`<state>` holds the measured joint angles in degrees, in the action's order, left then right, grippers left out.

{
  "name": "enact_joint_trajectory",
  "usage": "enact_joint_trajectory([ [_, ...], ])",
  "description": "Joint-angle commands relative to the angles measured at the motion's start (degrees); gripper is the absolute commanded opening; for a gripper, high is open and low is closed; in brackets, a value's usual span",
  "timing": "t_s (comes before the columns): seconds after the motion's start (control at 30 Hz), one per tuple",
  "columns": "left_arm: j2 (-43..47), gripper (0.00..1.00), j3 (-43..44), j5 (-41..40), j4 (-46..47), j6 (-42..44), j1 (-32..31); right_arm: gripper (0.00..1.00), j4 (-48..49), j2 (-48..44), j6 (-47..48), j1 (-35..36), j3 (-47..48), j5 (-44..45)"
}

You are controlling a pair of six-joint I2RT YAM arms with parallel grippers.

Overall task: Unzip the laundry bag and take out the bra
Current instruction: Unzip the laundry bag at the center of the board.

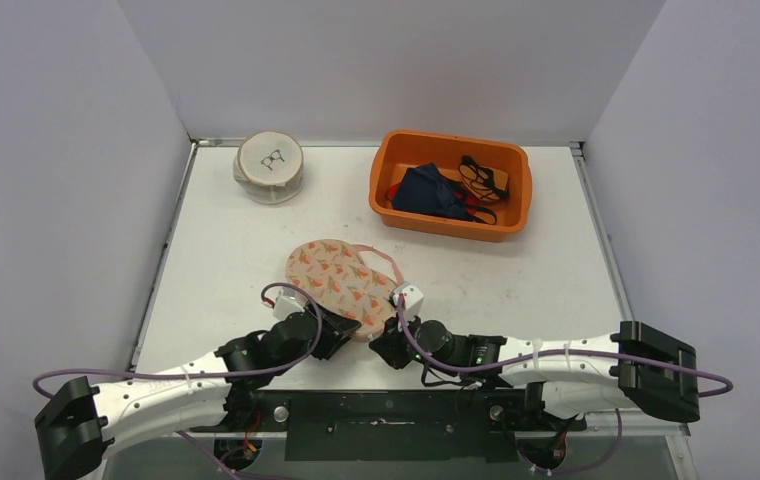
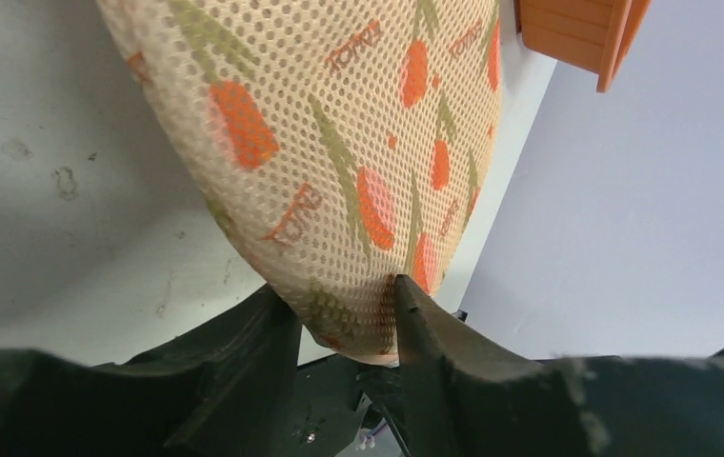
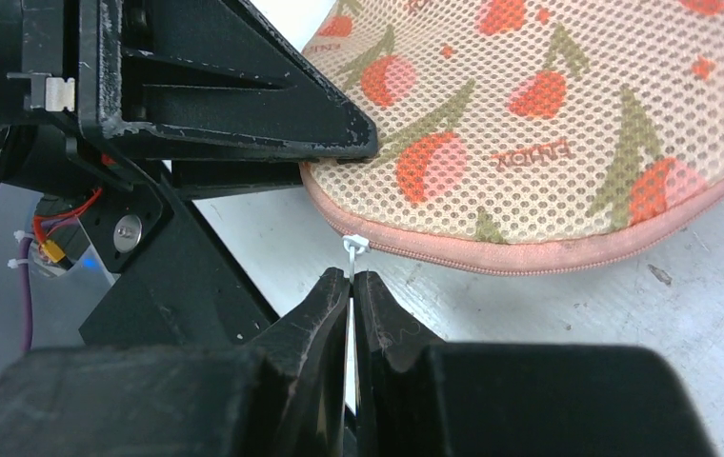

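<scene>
The laundry bag (image 1: 336,280) is a beige mesh pouch with orange fruit print and a pink zipper edge (image 3: 530,255), lying near the table's front centre. My left gripper (image 2: 344,314) is closing on the bag's near end (image 2: 358,190), its black fingers pinching the mesh. My right gripper (image 3: 351,286) is shut on the white zipper pull (image 3: 354,249) at the bag's near corner; the zipper looks closed along the edge I see. In the top view the left gripper (image 1: 331,325) and right gripper (image 1: 393,325) sit side by side at the bag's near end. The bra is hidden.
An orange bin (image 1: 450,184) holding dark clothes and glasses stands at the back right. A round white mesh pouch (image 1: 270,167) sits at the back left. White walls enclose the table (image 1: 556,280) on three sides.
</scene>
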<state>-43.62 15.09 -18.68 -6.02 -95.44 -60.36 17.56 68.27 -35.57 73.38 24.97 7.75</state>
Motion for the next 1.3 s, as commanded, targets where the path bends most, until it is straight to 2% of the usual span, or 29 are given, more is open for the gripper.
enact_joint_trajectory([
  [0.0, 1.47, 0.34, 0.14, -3.83, 0.72, -1.07, -0.24, 0.05, 3.95, -0.19, 0.33, 0.79, 1.62, 1.62],
  [0.23, 2.04, 0.11, -0.57, -4.26, 0.79, -0.18, -0.26, 0.05, 0.65, -2.22, -0.14, 0.90, 0.83, 5.27],
  [0.33, 2.59, 0.05, -0.80, -4.56, 0.70, 0.15, -0.22, 0.05, -1.59, -4.04, -0.61, 0.94, 0.01, 7.51],
  [0.47, 3.16, 0.00, -1.06, -4.94, 0.90, 0.67, -0.26, 0.05, -4.58, -6.22, -1.73, 0.88, -0.89, 10.67],
  [0.73, 1.78, 0.00, -0.31, -3.05, 5.09, 7.15, 0.20, 0.05, -10.26, -11.60, -5.65, 0.88, -3.27, 17.61],
  [0.87, -2.55, 0.00, 0.11, 2.61, 11.38, 12.03, 2.89, 0.05, -12.18, -14.44, -6.03, 0.88, -4.24, 19.22],
  [1.07, -12.53, 0.00, 0.86, 18.28, 25.55, 20.47, 12.06, 0.05, -12.31, -18.61, -5.59, 1.15, -6.66, 17.30],
  [1.27, -23.39, 0.00, 7.27, 28.27, 30.48, 26.46, 16.47, 0.05, -13.08, -19.56, -5.63, 1.74, -7.04, 16.58],
])
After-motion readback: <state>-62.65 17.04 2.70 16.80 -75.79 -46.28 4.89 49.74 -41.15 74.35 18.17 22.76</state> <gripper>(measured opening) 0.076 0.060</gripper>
